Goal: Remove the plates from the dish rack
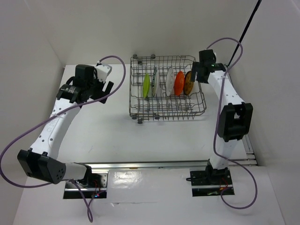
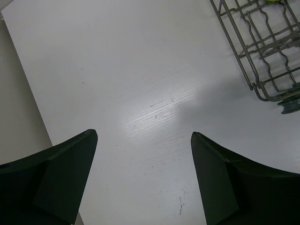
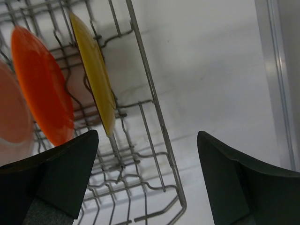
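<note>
The grey wire dish rack [image 1: 166,110] stands at the table's middle back with several plates on edge between its tines: lime green [image 1: 146,86], white with a dark ring [image 1: 154,80], plain white [image 1: 169,80], orange [image 1: 179,83] and amber-brown [image 1: 189,82]. My right gripper [image 1: 196,75] hovers open over the rack's right side. In the right wrist view its jaws [image 3: 147,136] straddle the rack's side wire [image 3: 150,89], with the amber plate [image 3: 96,70] and the orange plate [image 3: 42,89] just left of them. My left gripper [image 1: 107,91] is open and empty over bare table left of the rack [image 2: 262,51].
White walls close in the table on the left, back and right. A metal rail [image 1: 159,164] runs along the near edge by the arm bases. A rack wheel [image 2: 290,107] sits at the rack's near-left corner. Purple cables loop from both arms.
</note>
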Tool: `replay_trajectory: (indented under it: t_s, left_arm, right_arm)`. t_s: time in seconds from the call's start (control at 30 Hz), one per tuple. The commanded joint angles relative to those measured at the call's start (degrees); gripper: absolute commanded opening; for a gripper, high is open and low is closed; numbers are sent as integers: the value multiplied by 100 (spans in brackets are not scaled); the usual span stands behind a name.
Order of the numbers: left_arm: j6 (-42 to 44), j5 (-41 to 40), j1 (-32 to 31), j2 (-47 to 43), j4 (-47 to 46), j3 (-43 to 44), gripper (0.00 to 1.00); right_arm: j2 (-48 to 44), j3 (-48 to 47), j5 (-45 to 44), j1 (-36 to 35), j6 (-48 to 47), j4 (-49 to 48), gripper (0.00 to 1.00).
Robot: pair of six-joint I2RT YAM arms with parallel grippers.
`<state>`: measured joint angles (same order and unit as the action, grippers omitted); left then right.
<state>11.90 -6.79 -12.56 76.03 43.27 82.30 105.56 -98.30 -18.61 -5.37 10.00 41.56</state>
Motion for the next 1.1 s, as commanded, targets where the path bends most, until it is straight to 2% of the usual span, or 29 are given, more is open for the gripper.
replay_trajectory:
  t_s: [0.0,0.1,0.27,0.3,0.37,0.5,0.63,0.77,0.8,0.87,0.93,0.97,1.0,1.07]
  left_arm:
    - [-82,-103,16,140,-389,-126,95]
    - [-83,-156,16,140,-538,-275,95]
    - [-83,-270,16,193,-643,-381,95]
    - [-83,-271,16,254,-644,-382,95]
    - [-83,-340,16,307,-696,-382,95]
    - [-135,-341,16,482,-697,-259,95]
    - [-197,-341,16,545,-644,-206,95]
    - [-250,-341,16,545,-705,-206,95]
    - [-250,-341,16,545,-705,-267,95]
    - [-250,-341,16,545,-705,-267,95]
    - [-250,-394,16,545,-705,-329,95]
    - [-302,-394,16,545,-705,-329,95]
    - [-302,-394,16,545,-705,-329,95]
    - [-302,-394,16,545,-705,-329,95]
  right_arm:
    - [70,-778,524,325,195,-270,92]
    - [70,-577,876,326,195,-919,87]
    - [404,-515,1429,326,73,-1202,74]
    - [456,-462,1778,326,72,-1264,72]
    - [527,-348,1940,265,72,-1378,70]
    - [527,-58,1739,106,125,-1801,71]
    - [1158,-531,1274,106,476,-1293,73]
    - [1423,-752,930,-25,477,-1238,66]
    - [1476,-752,825,-26,477,-1238,61]
    - [1476,-752,561,-175,477,-1238,57]
    - [1476,-752,368,-228,477,-1238,45]
    - [1476,-752,254,-228,477,-1238,35]
    - [1476,-752,253,-228,477,-1238,31]
    - [1476,-804,201,-228,416,-1186,29]
